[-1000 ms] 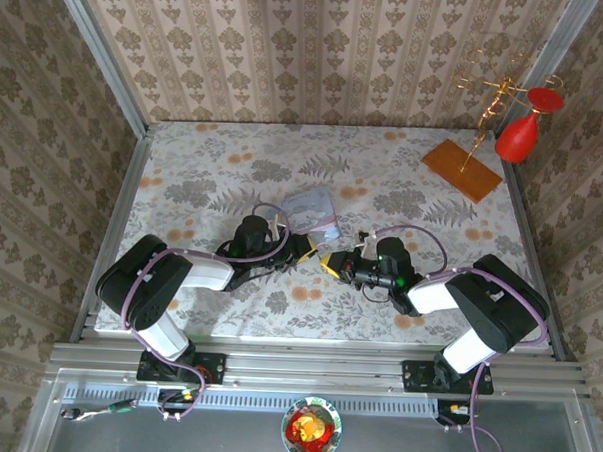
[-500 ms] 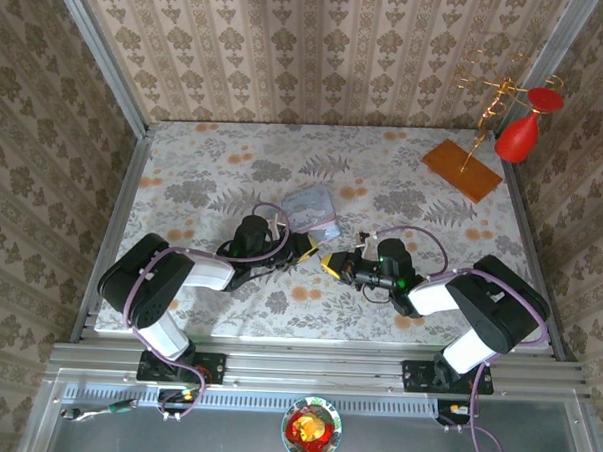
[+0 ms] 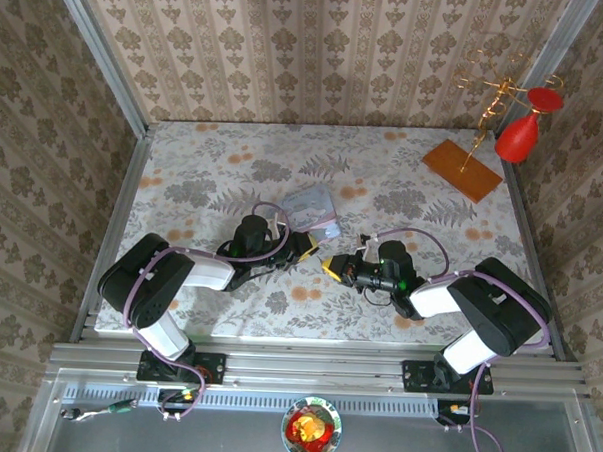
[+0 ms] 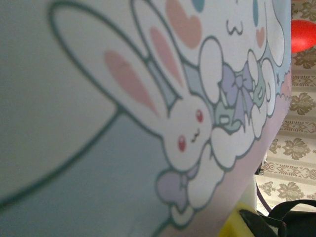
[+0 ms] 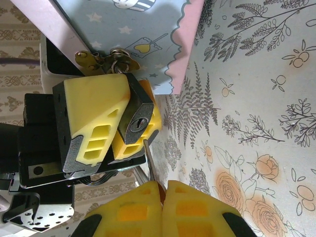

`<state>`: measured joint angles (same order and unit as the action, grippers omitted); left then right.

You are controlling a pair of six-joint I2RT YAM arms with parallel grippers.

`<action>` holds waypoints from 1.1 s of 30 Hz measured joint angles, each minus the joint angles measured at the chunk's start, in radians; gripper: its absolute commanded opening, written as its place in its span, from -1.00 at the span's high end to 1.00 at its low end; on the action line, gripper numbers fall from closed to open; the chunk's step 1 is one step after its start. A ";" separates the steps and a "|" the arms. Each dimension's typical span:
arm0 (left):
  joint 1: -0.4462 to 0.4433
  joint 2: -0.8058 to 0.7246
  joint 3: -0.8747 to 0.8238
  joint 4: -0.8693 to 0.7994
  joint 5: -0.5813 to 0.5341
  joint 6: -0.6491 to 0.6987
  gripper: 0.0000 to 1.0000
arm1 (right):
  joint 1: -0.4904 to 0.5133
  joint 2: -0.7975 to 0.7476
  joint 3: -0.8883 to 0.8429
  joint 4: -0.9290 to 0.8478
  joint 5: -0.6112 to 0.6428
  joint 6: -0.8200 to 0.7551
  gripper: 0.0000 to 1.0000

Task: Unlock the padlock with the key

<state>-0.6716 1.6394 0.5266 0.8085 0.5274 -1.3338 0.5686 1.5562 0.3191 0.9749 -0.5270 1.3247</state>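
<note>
**Top external.** The left gripper (image 3: 308, 248) and the right gripper (image 3: 330, 265) meet almost tip to tip in the middle of the table. They are just at the near side of the pale blue tin box (image 3: 310, 208). In this view the lock and the key are too small to make out, and I cannot tell how the fingers stand.

**Left wrist.** The camera is very close to the printed side of the tin box, with its cartoon rabbit. The left fingers cannot be judged here.

**Right wrist.** This view decides the matter.
- The padlock (image 5: 134, 111) hangs by its shackle from the brass hasp (image 5: 98, 59) at the edge of the tin box.
- The yellow fingers (image 5: 91, 116) of the left gripper pinch its dark body from two sides.
- Its bottom face with the keyhole (image 5: 140, 123) is turned toward the right gripper.
- The right gripper's own fingers (image 5: 197, 210) are pressed together on the head of the key (image 5: 148, 160).
- The thin blade of the key points away from them toward the lock.
- The tip of the blade is just beside the keyhole, a little to the side of it, and seems not yet inside.
- The long axis of the blade runs nearly in line with the body of the lock.

In my judgement the coming move is a small sideways correction and then a straight push along the blade. If the tip misses, it may slide off the lock face.
</note>
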 measured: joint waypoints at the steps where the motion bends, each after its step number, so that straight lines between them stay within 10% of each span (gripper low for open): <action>1: 0.000 0.000 0.000 0.000 0.000 0.000 0.90 | 0.000 0.000 0.000 -0.003 0.000 0.000 1.00; 33: -0.015 -0.005 -0.022 0.004 0.006 -0.007 0.90 | 0.001 0.001 0.031 -0.065 0.025 -0.088 1.00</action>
<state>-0.6865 1.6341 0.5045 0.8127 0.5339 -1.3407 0.5694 1.5570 0.3500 0.9096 -0.5018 1.2369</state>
